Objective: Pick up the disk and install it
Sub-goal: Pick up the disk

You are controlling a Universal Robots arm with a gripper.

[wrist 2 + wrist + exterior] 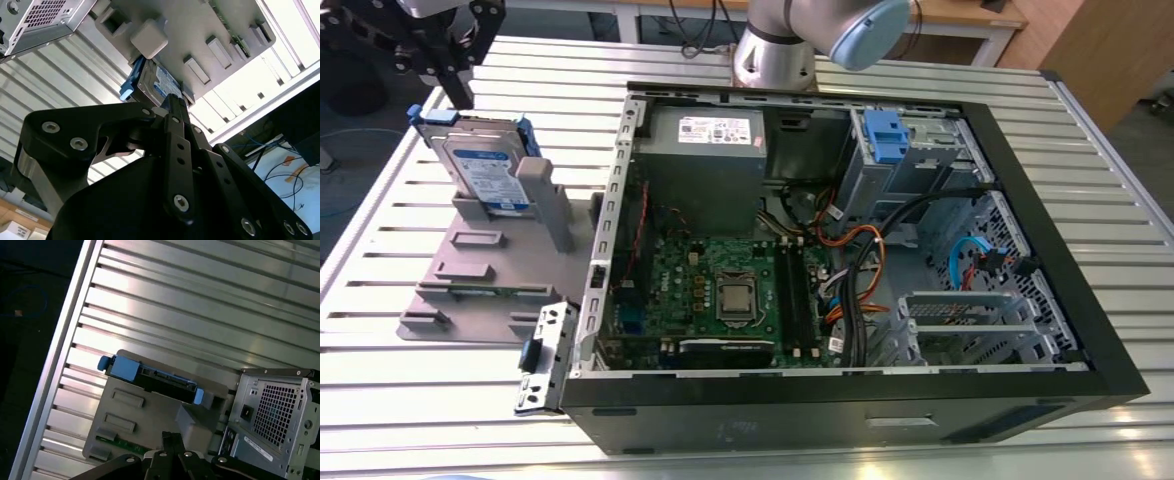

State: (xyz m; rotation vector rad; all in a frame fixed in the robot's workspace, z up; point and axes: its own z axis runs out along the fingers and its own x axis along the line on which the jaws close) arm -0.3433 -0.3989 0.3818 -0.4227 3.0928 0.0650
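Observation:
The disk (483,165) stands on edge in a grey holder plate (480,270) on the exterior view's left, its blue-and-white label facing out and a blue bracket around its edges. My gripper (454,95) hangs just above the disk's top edge, fingers together, with nothing in them and a small gap to the disk. In both wrist views the black fingers point toward the disk (155,82) (165,380), with the gripper (172,102) (171,436) short of it.
An open computer case (1067,330) lies beside the holder, with a motherboard, cables, a grey power supply (707,170) and a drive bay with a blue latch (887,135). A small blue-and-silver bracket (540,355) lies by the case's near corner. The table (400,400) is slatted aluminium.

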